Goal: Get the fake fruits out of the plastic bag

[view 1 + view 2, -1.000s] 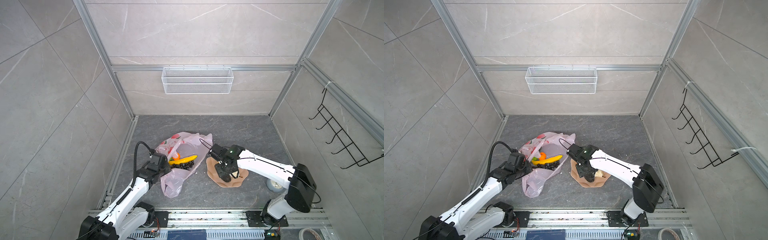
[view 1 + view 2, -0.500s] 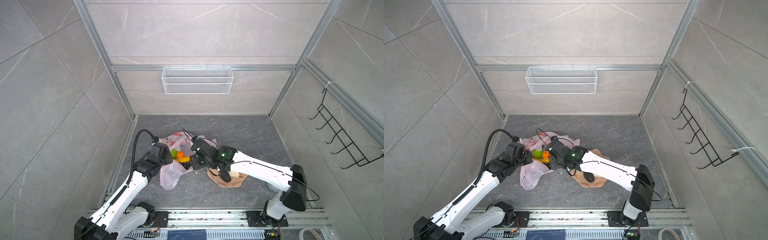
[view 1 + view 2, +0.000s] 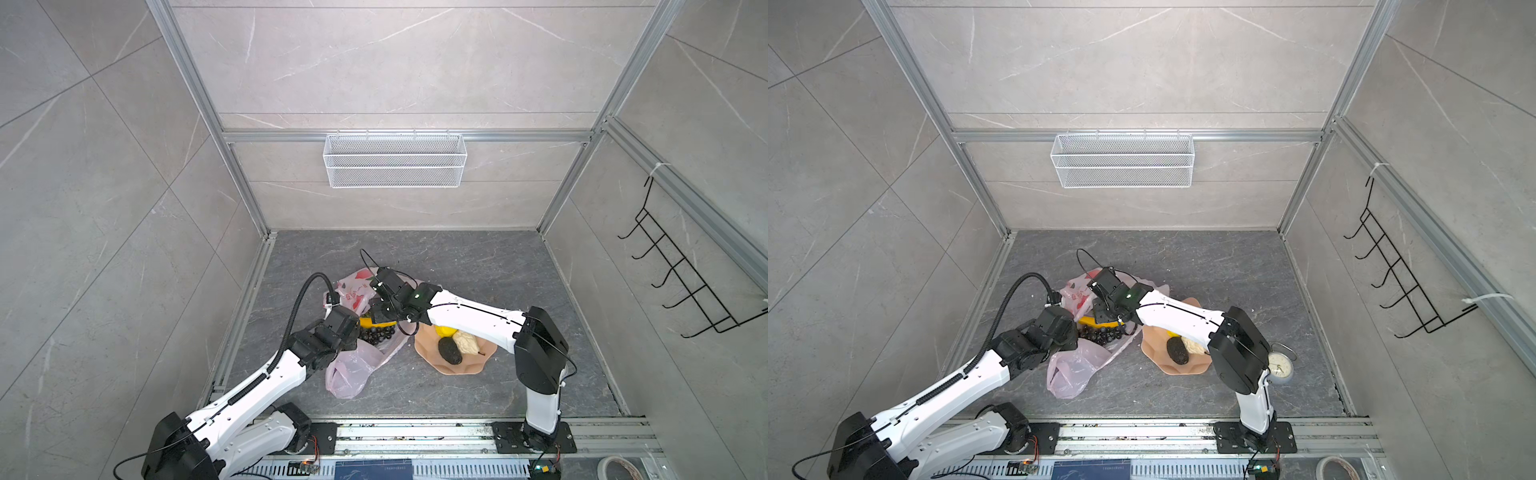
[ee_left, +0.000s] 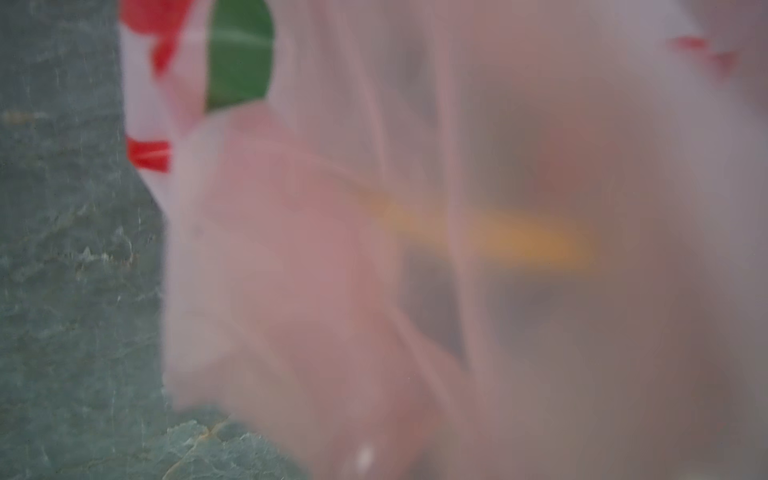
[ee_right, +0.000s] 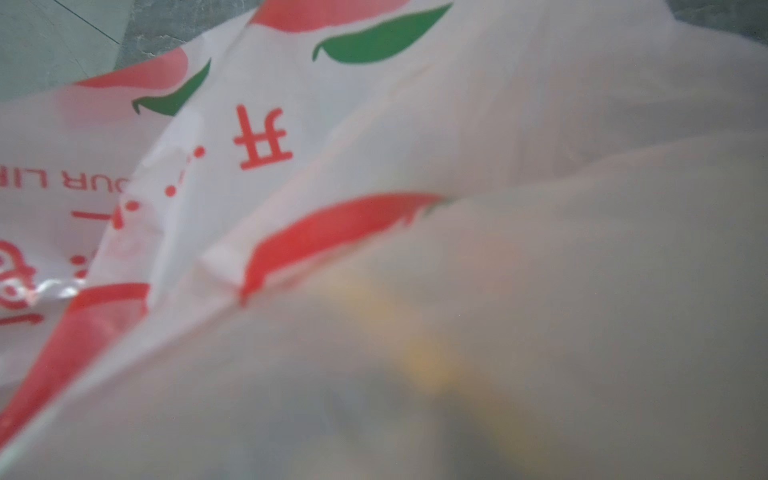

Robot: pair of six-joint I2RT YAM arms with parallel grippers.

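Note:
The plastic bag lies crumpled on the dark floor, pale pink with red prints. In its open mouth show a yellow banana and a dark grape bunch. My left gripper is shut on the bag's left edge. My right gripper points down at the banana, its jaws hidden. Bag film covers both wrist views, with a yellow blur behind it. Three fake fruits lie out on the plate: a dark oval piece, a cream lumpy piece and a yellow fruit.
The peach scalloped plate sits right of the bag, partly under my right arm. An alarm clock stands by the right arm's base. A tape roll lies at the front right. A wire basket and black hooks hang on the walls.
My right gripper left the plate and swung left over the bag's mouth. My left gripper shut at the bag's edge, and the bag bunched up and shifted.

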